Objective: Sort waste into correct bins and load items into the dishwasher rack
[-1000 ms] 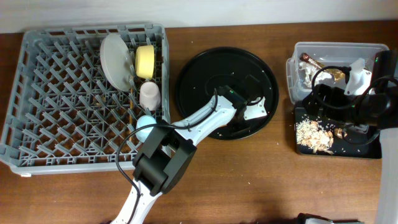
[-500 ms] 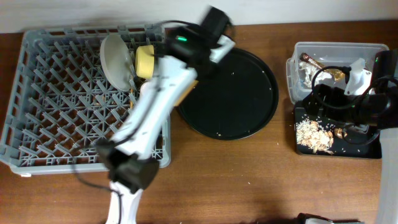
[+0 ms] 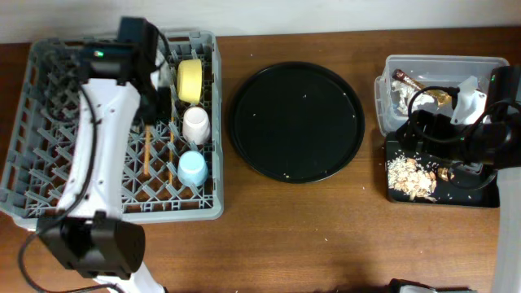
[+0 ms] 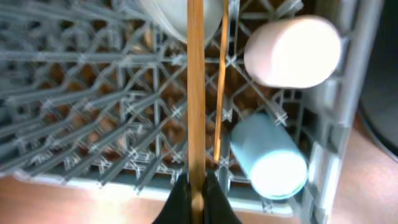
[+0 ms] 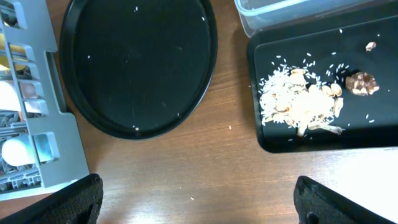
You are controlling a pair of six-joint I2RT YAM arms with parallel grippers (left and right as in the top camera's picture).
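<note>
Brown tabletop fills the overhead view, and the widest bare wood runs along the lower edge. I read the rack [image 3: 49,163] at left. Its right wall is just beside the round black tray [image 3: 295,122], with only a thin strip of wood between them. The left gripper [image 4: 196,194] hangs over the rack, clenched on one chopstick [image 4: 196,93]. The second chopstick [image 4: 221,93] lies in the lattice just to its right. The pink cup [image 4: 292,51] and blue cup [image 4: 268,158] line the rack's right wall, with the yellow bowl [image 3: 190,79] above them. The right gripper [image 5: 198,202] is spread wide and holds nothing. It is near the flat black tray [image 5: 373,118], which carries the food scraps [image 5: 301,102] below the clear tub [image 3: 391,61].
</note>
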